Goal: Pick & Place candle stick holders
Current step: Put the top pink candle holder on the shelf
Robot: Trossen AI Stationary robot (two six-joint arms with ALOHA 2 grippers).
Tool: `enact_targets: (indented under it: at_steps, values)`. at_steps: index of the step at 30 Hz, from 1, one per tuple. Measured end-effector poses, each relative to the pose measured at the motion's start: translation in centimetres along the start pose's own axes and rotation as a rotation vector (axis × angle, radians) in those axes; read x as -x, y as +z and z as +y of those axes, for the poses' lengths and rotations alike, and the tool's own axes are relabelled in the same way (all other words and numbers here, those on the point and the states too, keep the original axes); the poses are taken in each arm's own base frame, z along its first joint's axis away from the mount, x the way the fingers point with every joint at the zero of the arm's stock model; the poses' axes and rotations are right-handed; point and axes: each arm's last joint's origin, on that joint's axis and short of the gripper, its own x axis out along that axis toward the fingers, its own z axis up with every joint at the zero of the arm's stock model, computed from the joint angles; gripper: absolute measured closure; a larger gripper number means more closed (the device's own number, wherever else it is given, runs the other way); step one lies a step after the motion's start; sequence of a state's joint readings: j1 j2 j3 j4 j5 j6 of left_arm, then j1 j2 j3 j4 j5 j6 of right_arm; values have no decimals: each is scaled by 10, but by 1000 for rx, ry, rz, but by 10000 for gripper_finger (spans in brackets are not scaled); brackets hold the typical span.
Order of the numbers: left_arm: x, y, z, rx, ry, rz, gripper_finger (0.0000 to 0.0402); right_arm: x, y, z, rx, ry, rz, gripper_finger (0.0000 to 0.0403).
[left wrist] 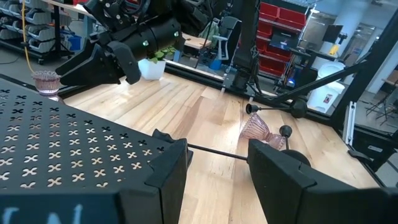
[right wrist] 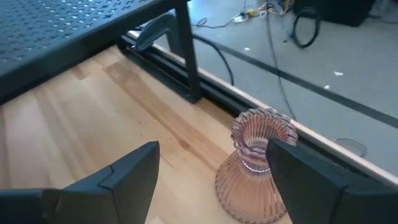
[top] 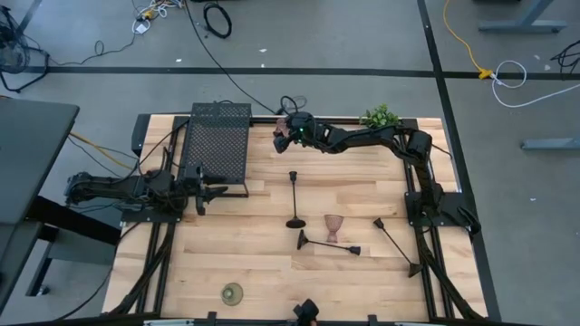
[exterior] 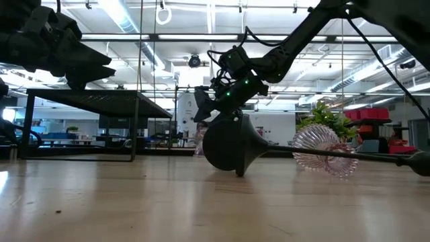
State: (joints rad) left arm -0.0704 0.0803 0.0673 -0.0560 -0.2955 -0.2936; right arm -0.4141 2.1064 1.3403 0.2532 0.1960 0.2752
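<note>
Tabletop (top: 263, 263): pale wood, centre of the high view, grey floor around it.
Mesh box (top: 217, 145): black, upper left of the tabletop.
Right claw (top: 283, 134): top centre, fingers spread wide, poised over an upright pink goblet (right wrist: 256, 168) without gripping it.
Left claw (top: 217, 192): left side beside the mesh box, fingers apart, holding nothing.
Second pink goblet (top: 334, 226): centre right.
Black stems: one lying (top: 295, 199) at centre, two lying (top: 328, 244) (top: 397, 246) to the lower right.
Olive-gold holder (top: 233, 293): bottom, left of centre.
Plant (top: 381, 117): top right.
</note>
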Motion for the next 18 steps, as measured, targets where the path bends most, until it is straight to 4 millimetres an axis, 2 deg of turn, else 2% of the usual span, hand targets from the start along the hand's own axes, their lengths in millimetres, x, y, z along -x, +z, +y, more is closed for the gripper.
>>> enact_targets:
  at_steps: [8, 18]
  values:
    - [0, 0, 0, 0, 0, 1, 229, -1, -4, 3, 24, -30, -3, 109]
    - [0, 0, 0, 6, 0, 0, 229, -2, -6, 1, 34, -72, 11, 167]
